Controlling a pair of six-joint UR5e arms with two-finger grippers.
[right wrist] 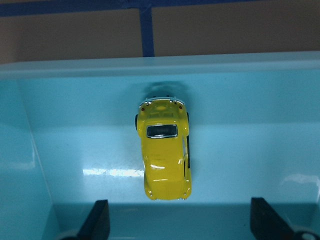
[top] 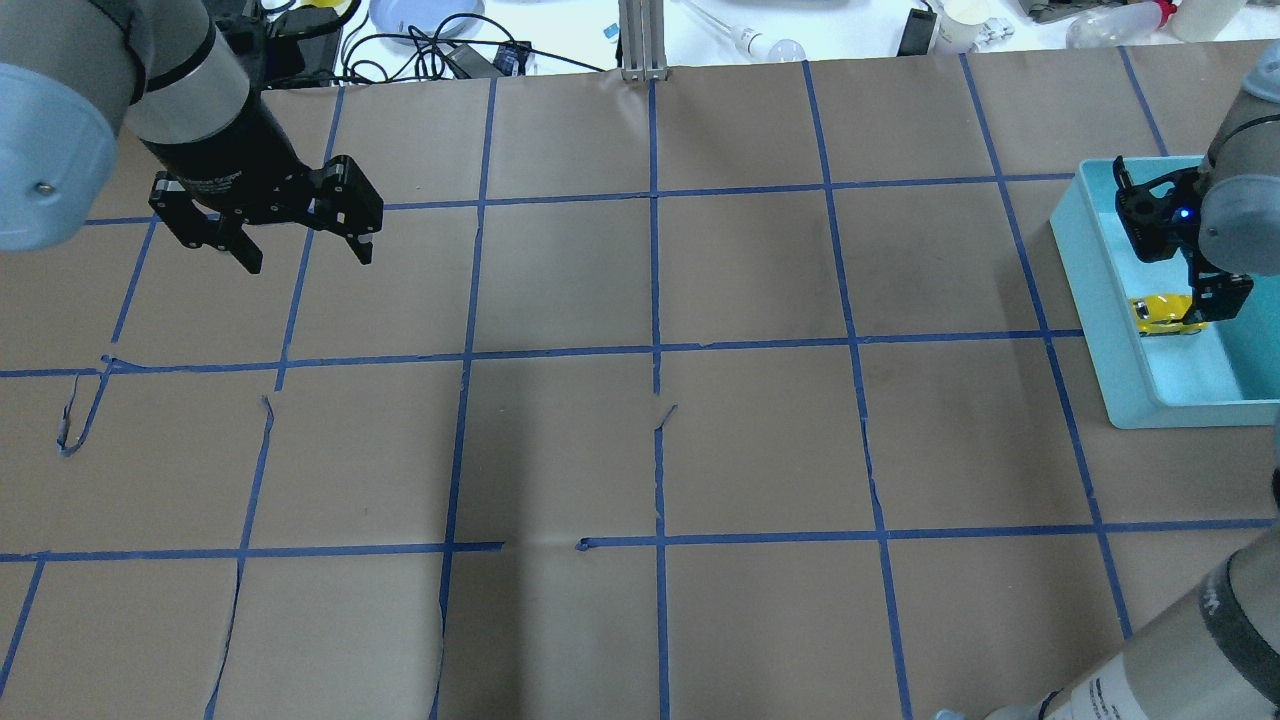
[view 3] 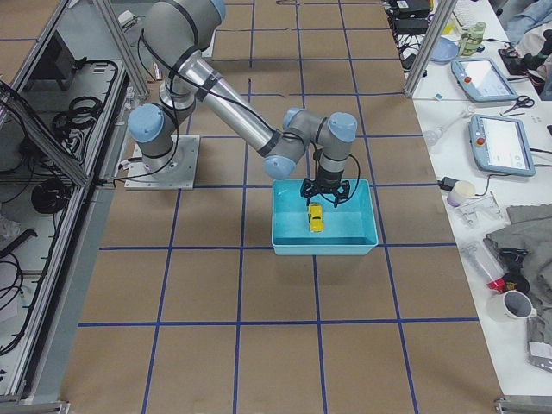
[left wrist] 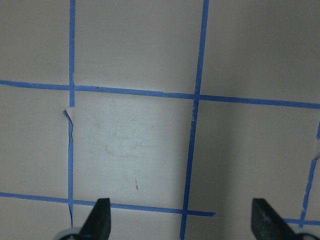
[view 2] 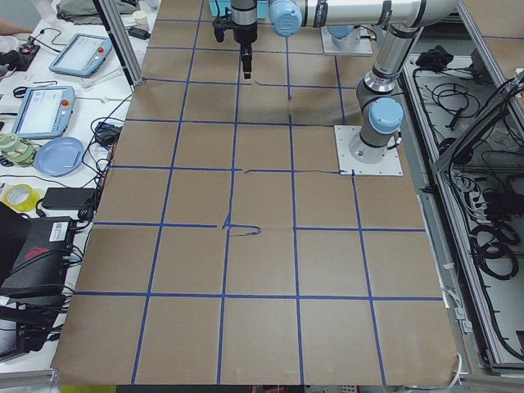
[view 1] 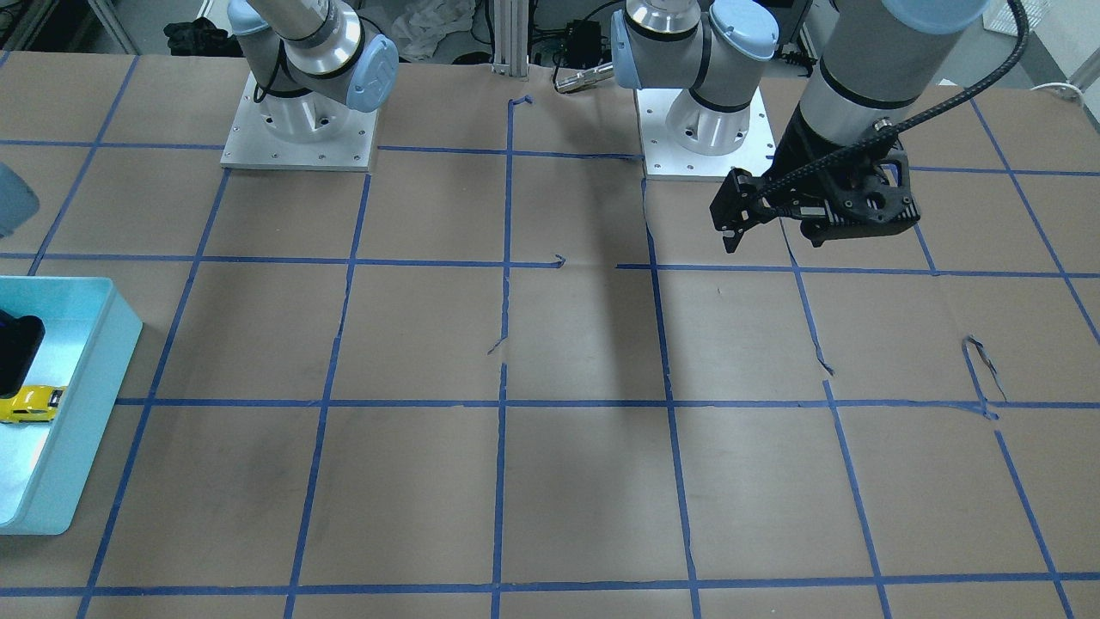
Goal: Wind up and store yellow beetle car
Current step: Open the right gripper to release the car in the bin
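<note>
The yellow beetle car [right wrist: 164, 150] lies on the floor of a light-blue bin [right wrist: 225, 90], close to one wall. It also shows in the overhead view [top: 1160, 310], the front view [view 1: 30, 404] and the right side view [view 3: 316, 218]. My right gripper [right wrist: 182, 222] hangs open just above the car inside the bin [top: 1090, 300], its fingers wide apart and holding nothing. My left gripper [top: 307, 258] is open and empty over bare brown paper at the table's far left, far from the bin; it also shows in the left wrist view [left wrist: 182, 220].
The table is brown paper with a blue tape grid [top: 655, 350], torn in places. The two arm bases [view 1: 296, 129] [view 1: 705, 129] stand at the robot's edge. Cables, a plate and bottles [top: 425, 20] lie beyond the far edge.
</note>
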